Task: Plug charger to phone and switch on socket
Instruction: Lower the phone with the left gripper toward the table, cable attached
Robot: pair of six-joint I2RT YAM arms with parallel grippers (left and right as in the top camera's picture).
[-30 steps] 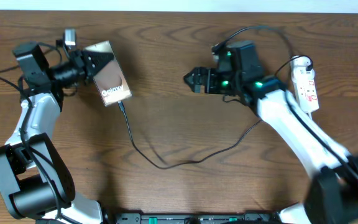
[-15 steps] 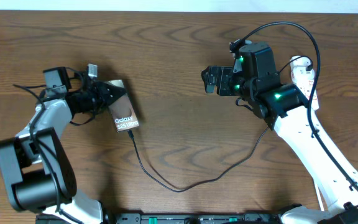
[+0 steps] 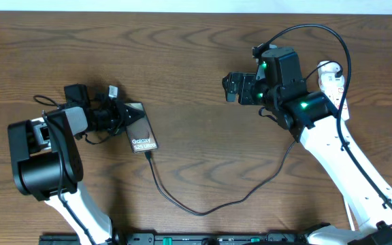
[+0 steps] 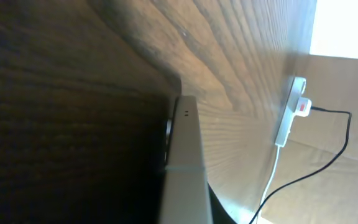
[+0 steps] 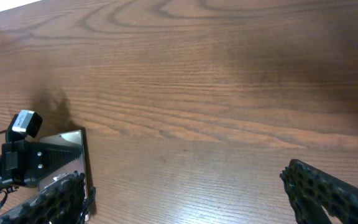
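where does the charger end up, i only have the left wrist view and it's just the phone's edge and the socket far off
observer: From overhead, the charger loops across the table and its tip meets the lettered end of the phone. It looks plugged in.
operator: what's holding the phone
observer: The left claw is shut on the phone's other end.
operator: and the right arm
observer: The right claw is open and holds nothing, pointing toward the phone. The socket lies behind it, beside that arm's wrist.
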